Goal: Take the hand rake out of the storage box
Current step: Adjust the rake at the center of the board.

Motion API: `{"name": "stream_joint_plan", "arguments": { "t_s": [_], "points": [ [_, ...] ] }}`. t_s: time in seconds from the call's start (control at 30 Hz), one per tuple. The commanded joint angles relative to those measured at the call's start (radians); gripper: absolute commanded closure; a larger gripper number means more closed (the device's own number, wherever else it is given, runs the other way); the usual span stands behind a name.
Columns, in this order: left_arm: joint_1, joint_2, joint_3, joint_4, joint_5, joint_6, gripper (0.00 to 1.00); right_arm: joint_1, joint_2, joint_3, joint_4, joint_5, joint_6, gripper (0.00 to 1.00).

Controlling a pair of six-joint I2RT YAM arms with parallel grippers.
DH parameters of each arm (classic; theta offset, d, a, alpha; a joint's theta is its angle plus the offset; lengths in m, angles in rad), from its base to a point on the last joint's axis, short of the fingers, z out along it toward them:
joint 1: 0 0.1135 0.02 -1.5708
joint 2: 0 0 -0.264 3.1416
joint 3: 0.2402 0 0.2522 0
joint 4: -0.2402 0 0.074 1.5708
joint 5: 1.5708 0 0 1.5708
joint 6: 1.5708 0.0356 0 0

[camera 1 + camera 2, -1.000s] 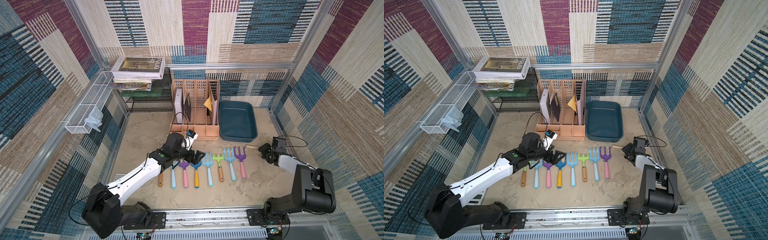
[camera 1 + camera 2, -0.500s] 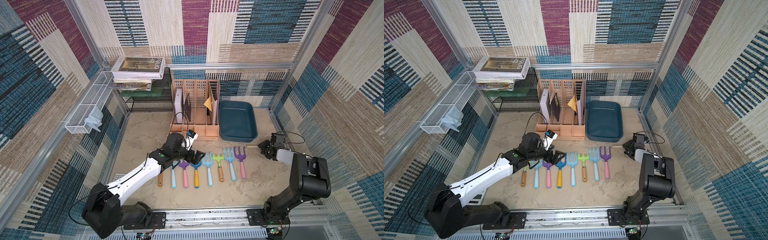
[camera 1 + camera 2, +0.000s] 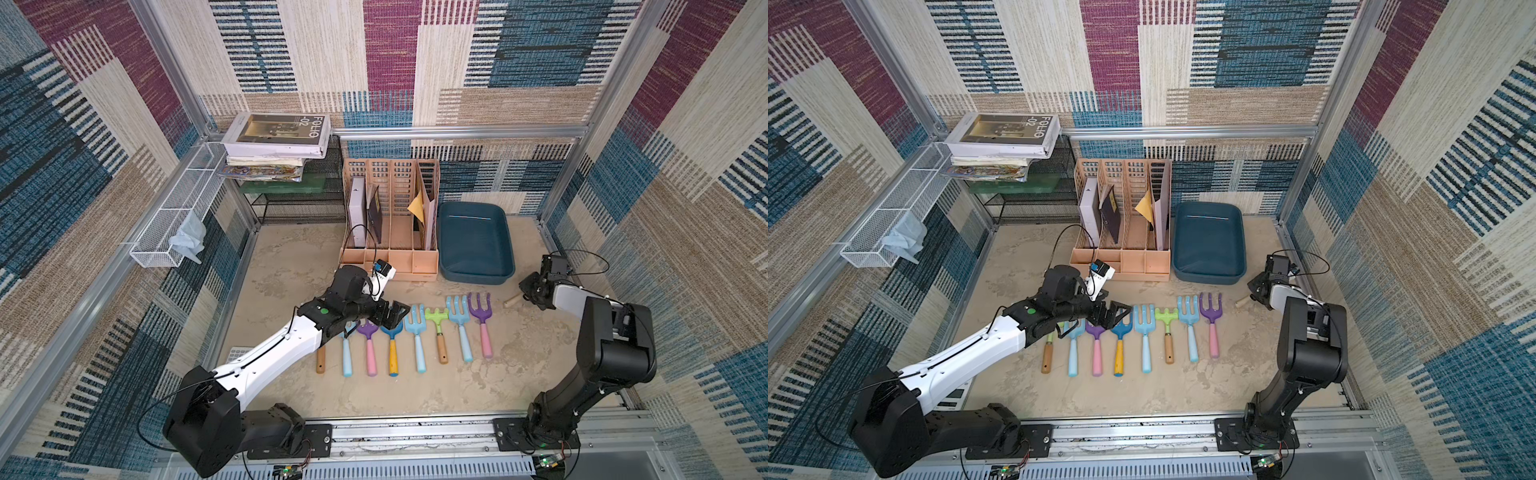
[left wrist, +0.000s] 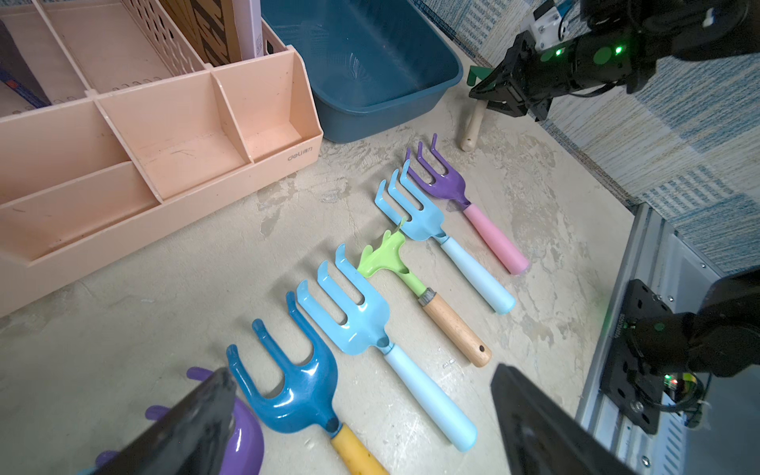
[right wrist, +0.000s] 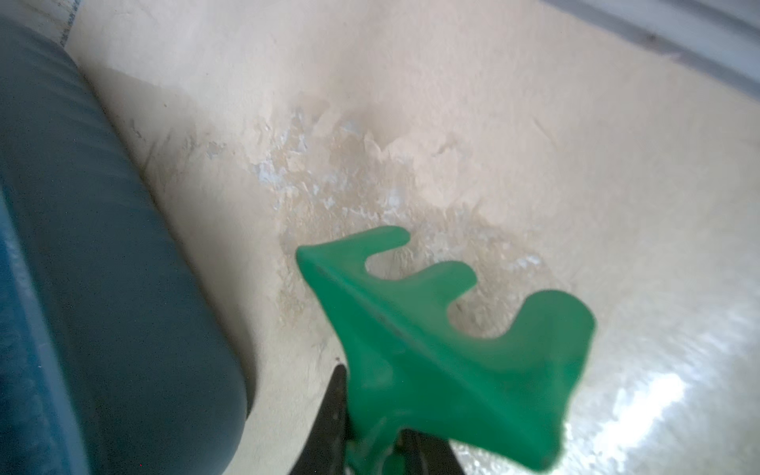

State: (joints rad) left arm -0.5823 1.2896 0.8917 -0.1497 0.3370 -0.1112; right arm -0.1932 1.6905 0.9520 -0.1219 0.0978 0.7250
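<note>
Hand rake was out of the storage box, and the right pincer had it! Its jaws were pinched in tight on the green neck, the toothed head jutting out past the fingertips. The pale wooden handle slanted away below the pincer, its end down on the sandy tabletop. The teal box sat just beside that pincer, close to the rake's head. Well apart from all that, the left pincer hung with its jaws spread wide, gripping nothing, a row of coloured forks and rakes lying right beneath it.
</note>
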Motion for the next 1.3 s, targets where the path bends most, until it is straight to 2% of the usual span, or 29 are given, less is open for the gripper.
{"name": "stream_joint_plan", "arguments": {
  "t_s": [0.0,0.1,0.33,0.4,0.47,0.6,0.7,0.8,0.9,0.97,1.07,1.13,1.27],
  "points": [
    [0.001,-0.008,0.0,0.007,-0.004,0.016,0.01,0.055,0.003,0.12,-0.324,0.127,-0.18,0.9],
    [0.001,-0.008,-0.002,0.007,-0.005,0.019,0.01,0.159,-0.008,0.174,-0.558,0.32,-0.205,0.9],
    [0.001,-0.026,-0.013,0.01,-0.013,0.021,0.01,0.377,0.093,0.23,-1.023,0.707,-0.015,0.9],
    [0.001,-0.031,-0.018,0.012,-0.015,0.021,0.01,0.417,0.12,0.244,-1.089,0.767,0.009,0.9],
    [0.001,-0.034,-0.019,0.013,-0.017,0.022,0.01,0.465,0.14,0.236,-1.079,0.799,-0.041,0.91],
    [0.001,-0.033,-0.018,0.008,-0.022,0.022,0.01,0.525,0.205,0.237,-0.97,0.78,-0.124,0.91],
    [0.001,-0.036,-0.02,0.007,-0.029,0.024,0.01,0.532,0.221,0.231,-0.839,0.71,-0.187,0.89],
    [0.001,-0.031,-0.019,0.006,-0.033,0.024,0.01,0.533,0.224,0.216,-0.745,0.66,-0.223,0.81],
    [0.001,-0.023,-0.013,0.001,-0.033,0.026,0.01,0.535,0.233,0.201,-0.684,0.62,-0.243,0.79],
    [0.001,-0.022,-0.013,-0.002,-0.035,0.026,0.01,0.535,0.24,0.188,-0.646,0.589,-0.26,0.71],
    [0.001,-0.024,-0.013,-0.003,-0.033,0.027,0.01,0.531,0.259,0.188,-0.629,0.577,-0.267,0.64],
    [0.001,-0.023,-0.013,-0.002,-0.029,0.027,0.01,0.529,0.257,0.192,-0.634,0.579,-0.26,0.51],
    [0.001,-0.018,-0.008,-0.005,-0.029,0.027,0.01,0.529,0.18,0.187,-0.6,0.512,-0.283,0.45]
  ]
}}
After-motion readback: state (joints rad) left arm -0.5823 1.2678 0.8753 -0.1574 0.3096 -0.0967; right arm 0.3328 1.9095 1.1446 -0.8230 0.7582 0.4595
